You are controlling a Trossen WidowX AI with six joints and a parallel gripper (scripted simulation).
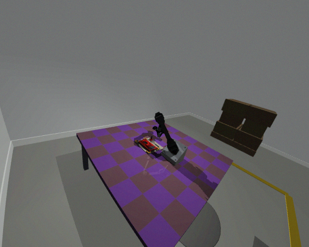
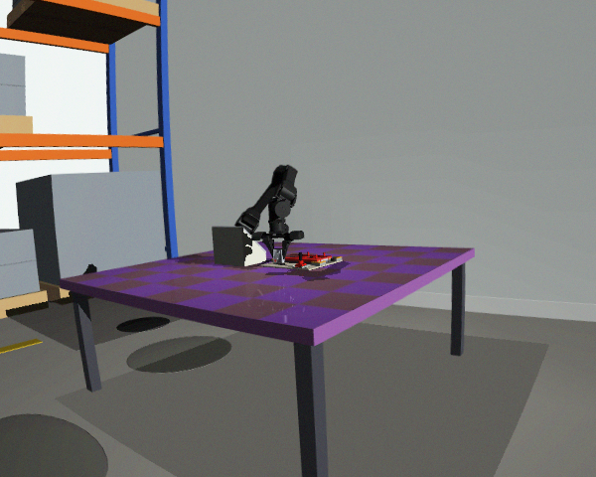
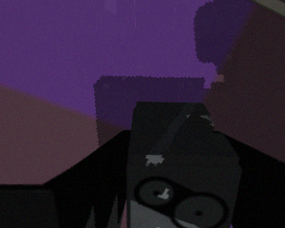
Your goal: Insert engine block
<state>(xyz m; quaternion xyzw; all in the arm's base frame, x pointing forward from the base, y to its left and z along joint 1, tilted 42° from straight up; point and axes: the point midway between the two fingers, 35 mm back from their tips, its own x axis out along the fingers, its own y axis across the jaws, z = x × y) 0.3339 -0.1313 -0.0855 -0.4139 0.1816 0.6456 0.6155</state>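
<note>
You have the pick-up done: the black two-fingered tool (image 1: 157, 130) (image 2: 278, 250) (image 3: 169, 140) is clamped on the dark grey, boxy engine block (image 2: 278, 255) (image 3: 180, 138), which shows two round rings on one face. The block hangs above the purple-and-brown checked tabletop (image 1: 159, 196) (image 2: 246, 302) (image 3: 47, 47), its shadow apart from it in the wrist view. The low red car body (image 1: 148, 144) (image 2: 314, 258) lies near the tool, and the block is not in its opening. From these views you cannot tell which way the slot faces or where the rib is. By my reading you are in the carrying stage, with the exacting part left: line up over the opening, turn the slot side toward the rib, lower until fully seated, let go, and withdraw without touching anything.
</note>
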